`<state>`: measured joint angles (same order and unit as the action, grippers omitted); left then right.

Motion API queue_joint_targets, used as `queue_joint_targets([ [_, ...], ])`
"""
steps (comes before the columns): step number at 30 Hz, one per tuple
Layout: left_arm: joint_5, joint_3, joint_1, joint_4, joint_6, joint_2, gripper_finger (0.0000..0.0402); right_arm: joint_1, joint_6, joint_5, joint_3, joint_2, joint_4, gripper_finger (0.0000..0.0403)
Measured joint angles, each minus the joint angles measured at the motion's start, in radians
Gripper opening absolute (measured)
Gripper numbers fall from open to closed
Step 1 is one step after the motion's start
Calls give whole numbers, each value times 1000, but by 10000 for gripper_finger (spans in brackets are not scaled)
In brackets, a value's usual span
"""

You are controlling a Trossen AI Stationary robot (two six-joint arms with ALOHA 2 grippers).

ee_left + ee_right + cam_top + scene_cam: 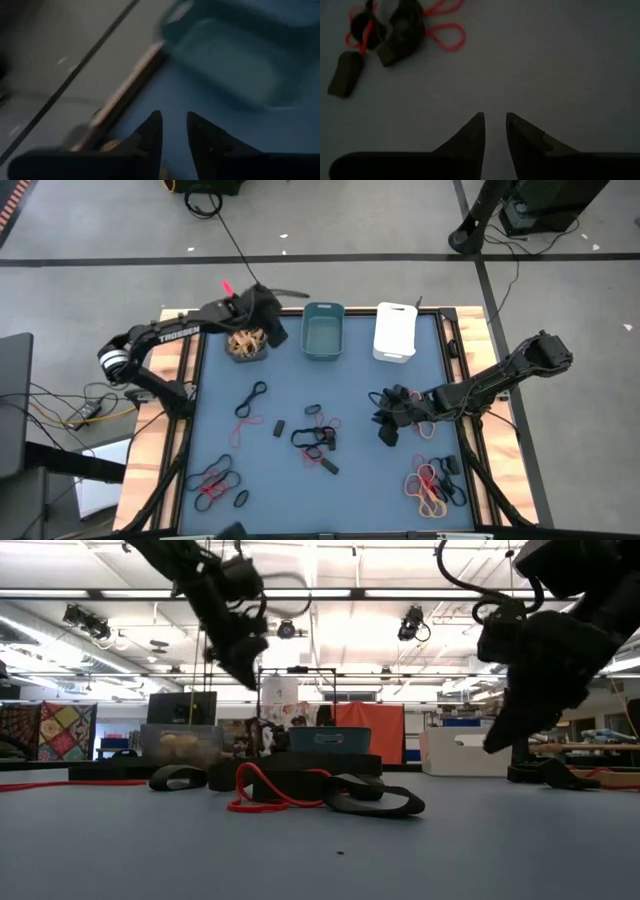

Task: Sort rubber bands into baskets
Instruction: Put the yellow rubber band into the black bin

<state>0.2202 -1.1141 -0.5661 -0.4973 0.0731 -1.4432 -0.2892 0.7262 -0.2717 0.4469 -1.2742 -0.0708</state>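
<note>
Tan rubber bands (244, 342) already fill the dark grey basket (262, 354) at about eleven o'clock on the blue table (400, 490), while the teal basket (323, 332) at twelve and the white basket (395, 332) at one look empty from above (their floors show no loops that I can make out). Most of the rubber bands still lie loose: a black-and-red pair (248, 402) left of centre, a knot of black and red ones (318, 430) at the middle, a red-and-black heap (218, 483) at seven o'clock, and a red, tan and black heap (433, 485) at five. The left gripper (268, 320) hangs just over the grey basket's far right corner, toward the teal one; its wrist view shows the two fingers (152, 131) slightly parted with nothing between them, so I judge a drop-off into the grey basket to be finishing. The right gripper (388, 420) sits low at about three o'clock, its tips likewise a little apart and empty over bare table, with a red and black cluster (395, 27) lying ahead of it. The step in hand looks like a fresh pick by the right arm; that calls for moving forward to the cluster, singling out one colour, and pinching a thin loop flat against the surface.
</note>
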Motion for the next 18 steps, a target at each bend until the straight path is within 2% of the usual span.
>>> queue_joint_targets([
  [3,-32,18,85,55,-5,-3,94,0,12,2,11,5,-110,86],
  [10,-34,94,283,312,-87,-11,94,1,128,-96,145,51,-574,83],
  [14,-35,157,380,485,-114,-16,94,-19,193,-63,197,79,-730,83],
  [18,-35,226,462,615,-156,-26,94,-57,291,13,201,91,-853,83],
])
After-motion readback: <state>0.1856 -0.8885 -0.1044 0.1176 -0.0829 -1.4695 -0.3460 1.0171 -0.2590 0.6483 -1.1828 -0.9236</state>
